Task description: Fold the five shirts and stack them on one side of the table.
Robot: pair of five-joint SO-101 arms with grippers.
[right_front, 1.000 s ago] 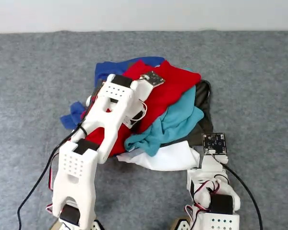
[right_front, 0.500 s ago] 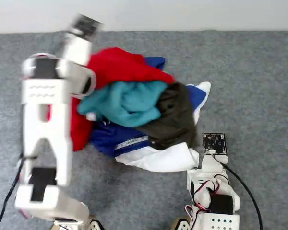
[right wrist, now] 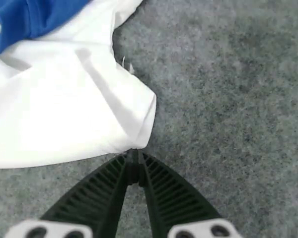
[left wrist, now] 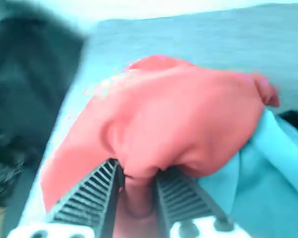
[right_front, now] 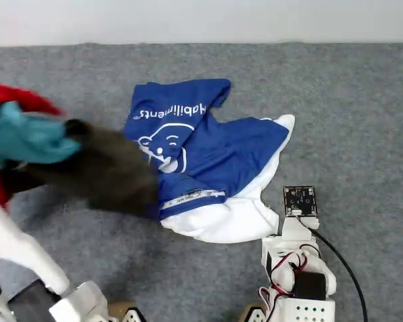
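My left gripper (left wrist: pixel 137 174) is shut on a bunched fold of the red shirt (left wrist: pixel 179 119), held up at the table's far left. A teal shirt (right_front: pixel 23 137) and a dark shirt (right_front: pixel 104 178) hang blurred from the same bundle as the red shirt (right_front: pixel 13 100). A blue shirt (right_front: pixel 208 151) with white print lies spread mid-table over a white shirt (right_front: pixel 228 218). My right gripper (right wrist: pixel 133 159) is shut, low over the table, its tips right at a corner of the white shirt (right wrist: pixel 64 114).
Grey carpet-like table surface (right_front: pixel 349 121) stretches bare to the right and at the back. The right arm's base (right_front: pixel 299 288) and its cable sit at the near edge. The left arm (right_front: pixel 17 251) rises at the near left corner.
The left arm has swung from the pile's middle to the far left, dragging the red, teal and dark shirts off. The blue and white shirts now lie uncovered. The right arm has not moved.
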